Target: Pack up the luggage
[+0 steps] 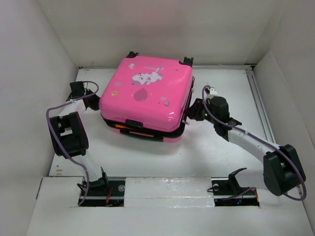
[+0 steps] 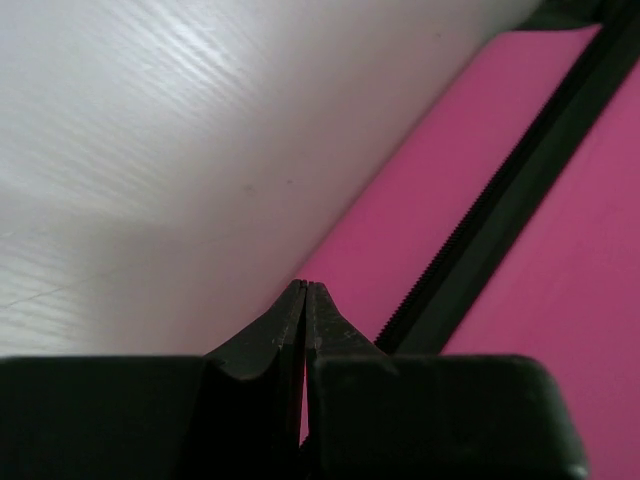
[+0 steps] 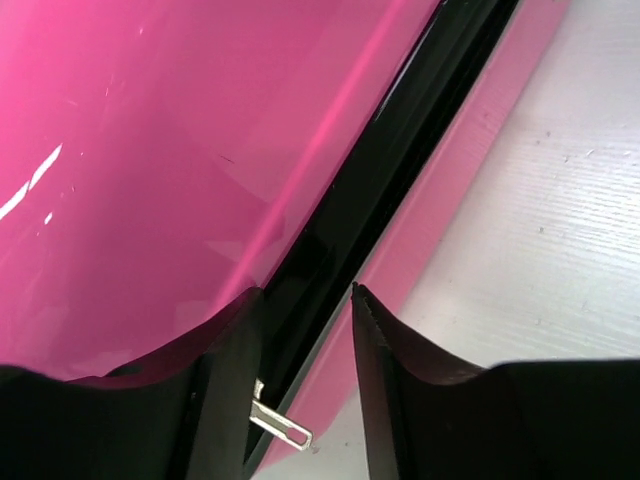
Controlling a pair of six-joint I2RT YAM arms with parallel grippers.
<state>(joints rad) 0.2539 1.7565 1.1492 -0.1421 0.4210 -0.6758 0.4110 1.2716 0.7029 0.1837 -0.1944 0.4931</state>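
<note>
Luggage (image 1: 145,96) lies flat mid-rear on white worktop (image 1: 216,152), pink lid down, upper shell slightly askew over lower. White walls (image 1: 29,73) box in worktop on three sides.

Left hand (image 1: 94,101) low against luggage's left side; arm bent, elbow out. Fingers pressed together, nothing between them, tips beside black zipper band (image 2: 500,215).

Right hand (image 3: 305,295) at luggage's right front corner. Fingers parted, straddling zipper seam. Silver zipper pull (image 3: 280,425) between them; grip unclear.
</note>
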